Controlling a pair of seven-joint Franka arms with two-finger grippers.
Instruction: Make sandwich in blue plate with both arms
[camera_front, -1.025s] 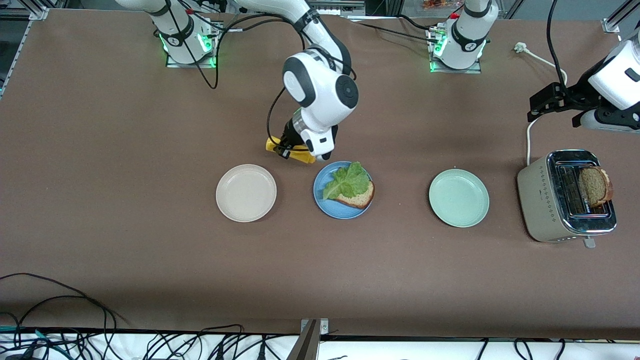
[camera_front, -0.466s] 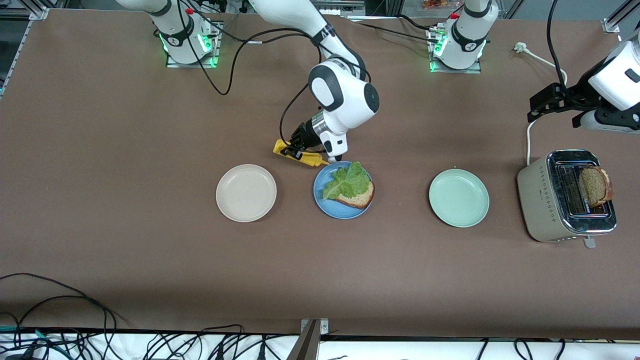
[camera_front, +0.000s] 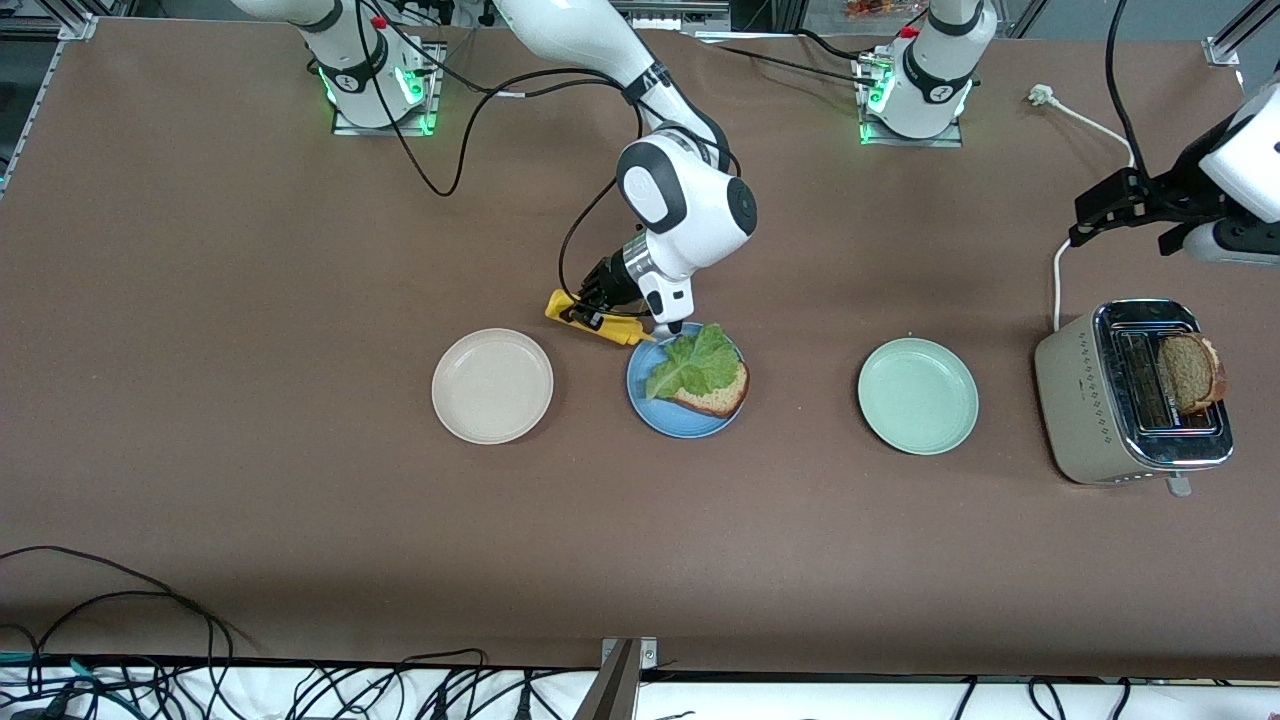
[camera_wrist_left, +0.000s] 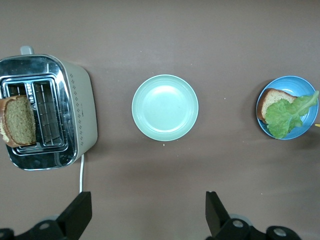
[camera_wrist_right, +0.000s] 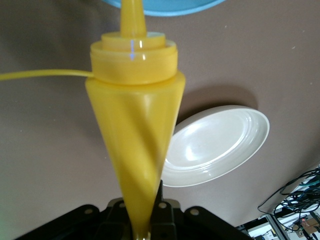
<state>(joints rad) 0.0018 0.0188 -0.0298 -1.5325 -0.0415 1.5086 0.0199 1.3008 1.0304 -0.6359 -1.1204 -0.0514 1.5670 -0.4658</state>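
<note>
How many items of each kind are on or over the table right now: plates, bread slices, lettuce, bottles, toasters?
Plates: 3 (beige plate, blue plate, pale green plate)
Bread slices: 2 (one on the blue plate, one in the toaster)
Lettuce leaf: 1
Yellow squeeze bottle: 1, held by the right gripper
Toaster: 1
Total: 8

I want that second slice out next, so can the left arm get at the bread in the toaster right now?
Probably yes: the left gripper hangs open over the table by the toaster, the bread slice stands proud of its slot, and nothing lies between them.
</note>
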